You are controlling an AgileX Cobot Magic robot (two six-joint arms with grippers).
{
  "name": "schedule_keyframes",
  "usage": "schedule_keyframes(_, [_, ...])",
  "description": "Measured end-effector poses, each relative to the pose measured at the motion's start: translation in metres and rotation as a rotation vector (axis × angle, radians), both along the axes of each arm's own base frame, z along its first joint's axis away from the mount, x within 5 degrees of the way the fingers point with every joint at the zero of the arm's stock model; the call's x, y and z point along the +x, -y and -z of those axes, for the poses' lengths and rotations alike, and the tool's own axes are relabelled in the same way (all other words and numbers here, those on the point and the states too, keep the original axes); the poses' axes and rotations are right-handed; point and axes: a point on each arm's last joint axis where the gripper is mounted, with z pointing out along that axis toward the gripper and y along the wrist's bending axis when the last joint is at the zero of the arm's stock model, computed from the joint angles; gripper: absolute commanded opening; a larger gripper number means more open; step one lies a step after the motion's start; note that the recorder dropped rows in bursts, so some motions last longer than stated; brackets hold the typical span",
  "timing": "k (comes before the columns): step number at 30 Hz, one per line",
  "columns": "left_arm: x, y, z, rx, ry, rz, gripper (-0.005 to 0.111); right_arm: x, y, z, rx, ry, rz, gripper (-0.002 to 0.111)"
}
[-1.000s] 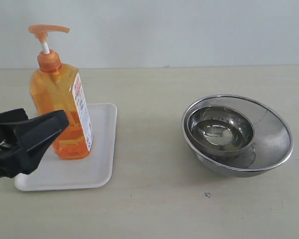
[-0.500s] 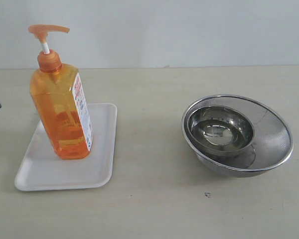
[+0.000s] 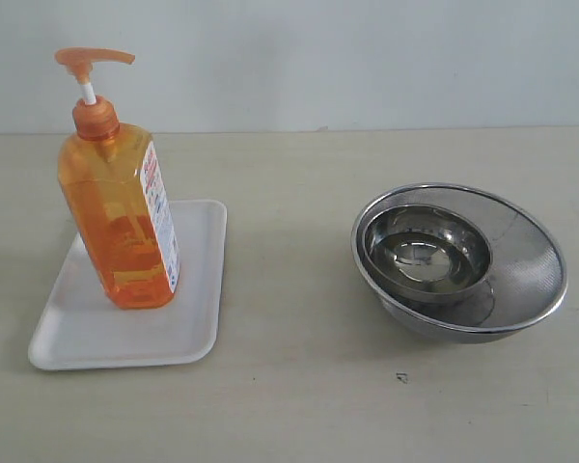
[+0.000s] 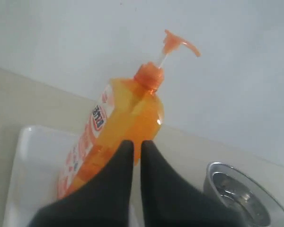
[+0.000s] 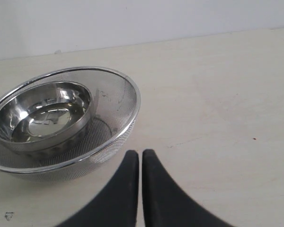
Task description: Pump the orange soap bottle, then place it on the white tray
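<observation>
The orange soap bottle point(image 3: 121, 217) stands upright on the white tray point(image 3: 188, 333) at the left of the exterior view, pump head raised on its white stem. No arm shows in that view. In the left wrist view the orange soap bottle point(image 4: 118, 127) rises on the white tray point(image 4: 31, 151) beyond my left gripper point(image 4: 137, 143), whose black fingers are shut with nothing between them, apart from the bottle. My right gripper point(image 5: 138, 153) is shut and empty over bare tabletop.
A small steel bowl point(image 3: 427, 253) sits nested inside a larger steel mesh bowl point(image 3: 526, 275) at the right of the table. The mesh bowl point(image 5: 118, 104) lies close to my right gripper. A pale wall runs behind the table.
My left gripper, which was beside the bottle at the left edge a second ago, has drawn back out of the exterior view. Bottle and tray have not moved.
</observation>
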Motion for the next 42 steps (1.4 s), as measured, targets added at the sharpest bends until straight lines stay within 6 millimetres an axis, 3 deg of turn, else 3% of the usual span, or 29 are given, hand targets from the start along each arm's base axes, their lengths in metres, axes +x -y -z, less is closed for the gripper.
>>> schedule_keyframes(10, [-0.013, -0.003, 0.006, 0.075, 0.053, -0.02, 0.005, 0.0, 0.0, 0.0, 0.0, 0.0, 0.0, 0.0])
schedule_keyframes(28, [-0.014, -0.003, 0.007, 0.21, 0.078, -0.02, 0.005, 0.0, 0.0, 0.0, 0.0, 0.0, 0.0, 0.0])
schedule_keyframes(36, [-0.013, -0.004, 0.011, 0.389, 0.112, -0.027, 0.005, 0.0, 0.0, 0.0, 0.0, 0.0, 0.0, 0.0])
schedule_keyframes(42, [-0.013, -0.007, 0.019, 0.419, 0.023, -0.041, 0.005, 0.0, 0.0, 0.0, 0.0, 0.0, 0.0, 0.0])
